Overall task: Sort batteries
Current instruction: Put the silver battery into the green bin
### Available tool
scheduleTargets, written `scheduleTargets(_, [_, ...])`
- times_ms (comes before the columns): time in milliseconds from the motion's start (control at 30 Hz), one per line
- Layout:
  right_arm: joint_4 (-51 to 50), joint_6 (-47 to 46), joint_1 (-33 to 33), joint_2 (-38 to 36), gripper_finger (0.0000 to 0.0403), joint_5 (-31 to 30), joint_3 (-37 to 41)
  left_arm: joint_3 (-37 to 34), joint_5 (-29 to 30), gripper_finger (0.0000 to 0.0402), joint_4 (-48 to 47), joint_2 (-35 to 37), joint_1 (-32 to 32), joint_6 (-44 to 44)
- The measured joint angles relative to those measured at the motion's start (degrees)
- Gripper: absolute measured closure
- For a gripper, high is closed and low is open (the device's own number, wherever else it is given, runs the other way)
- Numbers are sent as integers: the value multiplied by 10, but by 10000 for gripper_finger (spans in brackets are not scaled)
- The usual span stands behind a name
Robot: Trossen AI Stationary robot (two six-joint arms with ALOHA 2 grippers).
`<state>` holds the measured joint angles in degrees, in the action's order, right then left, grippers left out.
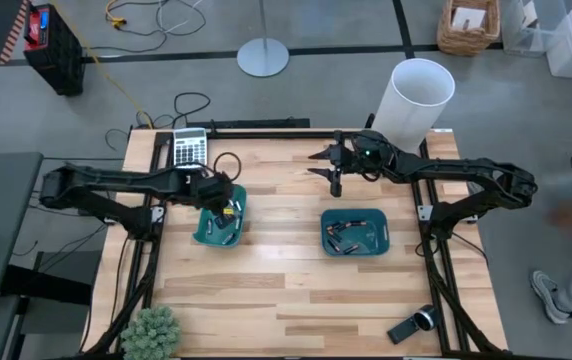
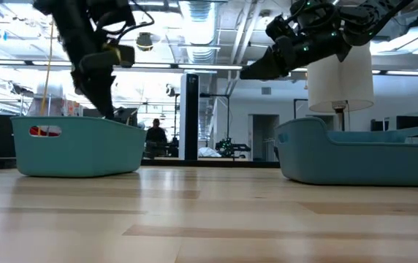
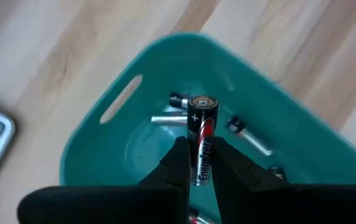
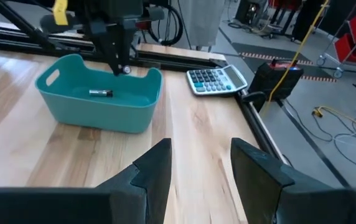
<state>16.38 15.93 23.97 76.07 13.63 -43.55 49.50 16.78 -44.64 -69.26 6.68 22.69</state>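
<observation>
A dark battery (image 3: 201,134) with a metal end is pinched between the fingers of the left hand (image 3: 201,163), which is held just above the left teal tray (image 1: 202,228). Below this hand, several more batteries (image 3: 170,118) are seen on the tray floor, inside its rim. The right hand (image 4: 200,163) is held spread and empty over bare tabletop (image 1: 286,290), beyond the right tray (image 1: 381,240), where further cells (image 1: 346,232) are kept.
</observation>
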Motion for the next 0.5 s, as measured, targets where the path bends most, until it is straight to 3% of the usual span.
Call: scheduleTargets(500, [27,-31,-7,0,223,-4,0,-110,-45,367,124,18,1,-44])
